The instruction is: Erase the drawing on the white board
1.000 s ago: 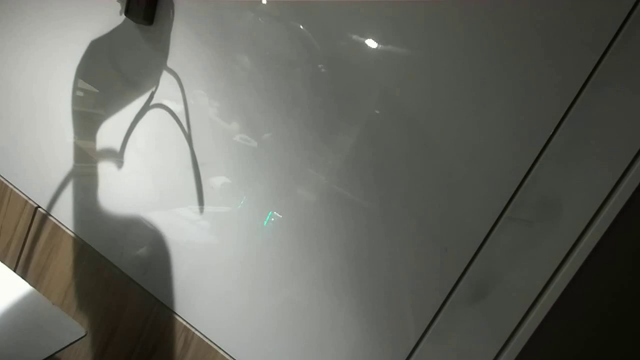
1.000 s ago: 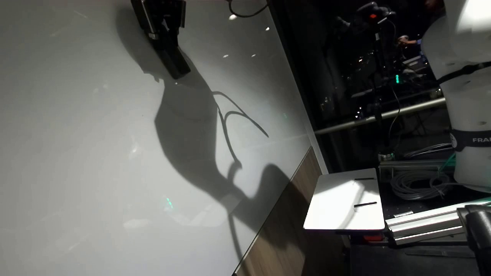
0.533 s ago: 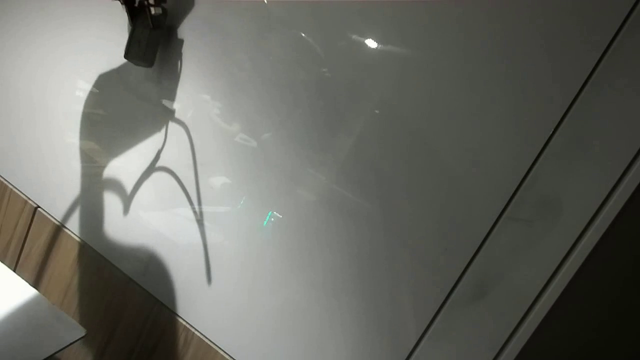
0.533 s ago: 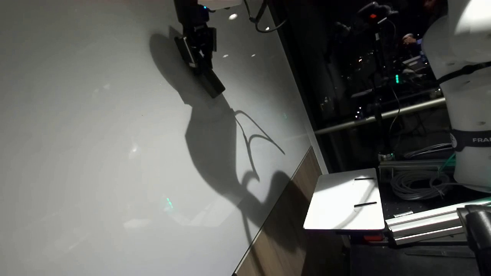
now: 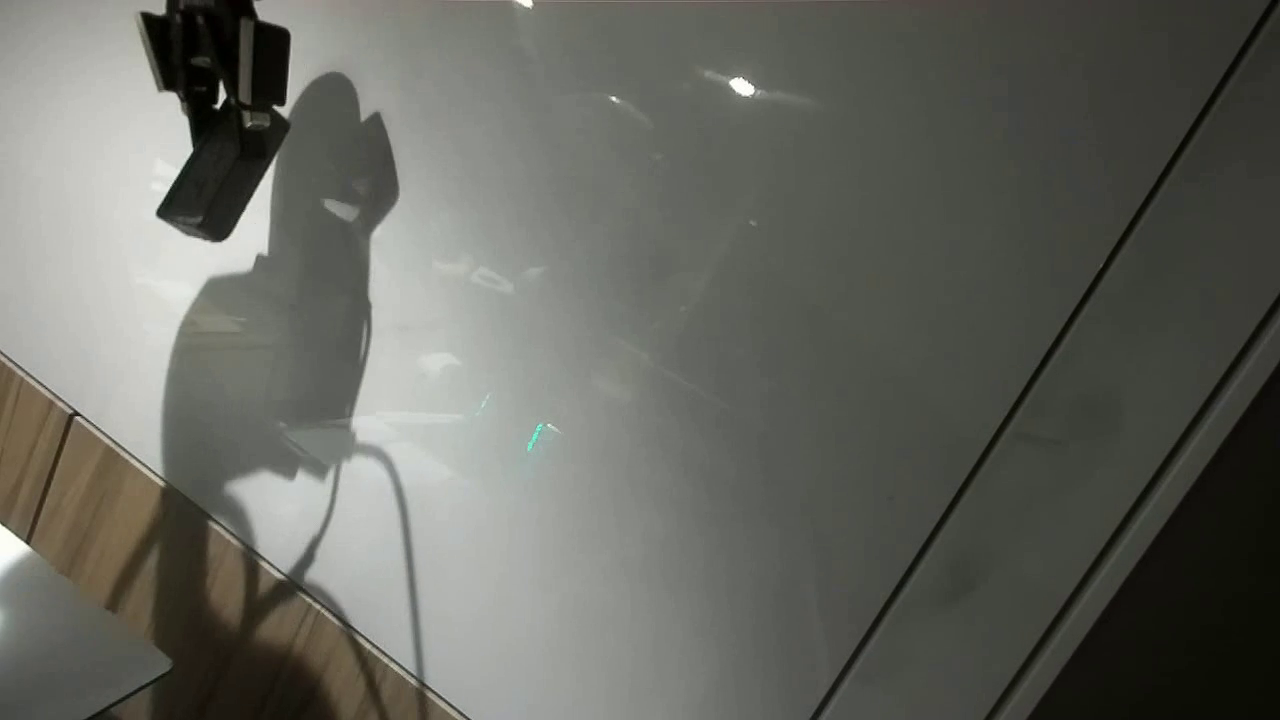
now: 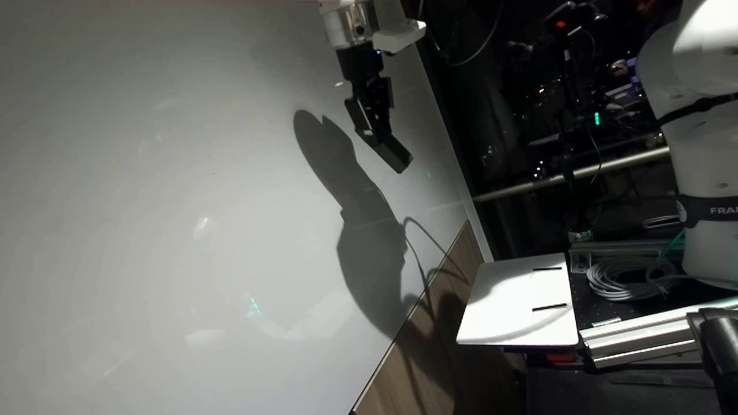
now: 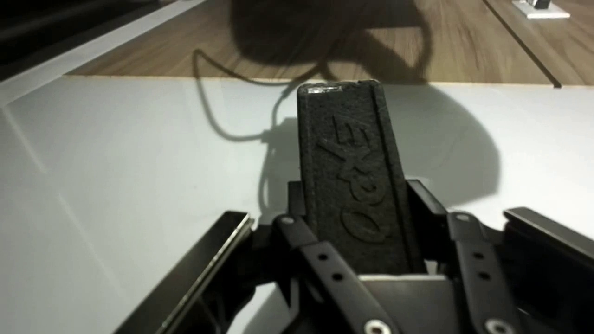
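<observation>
The white board [image 5: 640,560] is a large glossy grey-white panel that fills most of both exterior views [image 6: 115,242] and lies behind the gripper in the wrist view [image 7: 116,153]. My gripper [image 7: 359,199] is shut on a dark block-shaped eraser [image 7: 348,153] with raised lettering, held by its sides. The eraser juts out past the fingertips. In both exterior views the gripper [image 5: 228,118] [image 6: 377,129] and eraser [image 5: 215,190] [image 6: 395,153] stand off the board, apart from their shadow. No clear pen-line drawing can be made out; a tiny dark speck shows in an exterior view [image 6: 214,173].
A wood-grain strip [image 5: 110,480] borders the board. A white plate [image 6: 490,317] with two dark slots or bars stands beside the strip, near the robot's base [image 6: 715,248] and coiled cable [image 6: 620,282]. Dark seams [image 5: 1050,360] cross the board. A small white fitting [image 7: 547,11] sits on the wood.
The gripper with the eraser has come further into both exterior views, downward in both and rightward along the board in one. Its shadow has moved down and now stands more apart from the eraser.
</observation>
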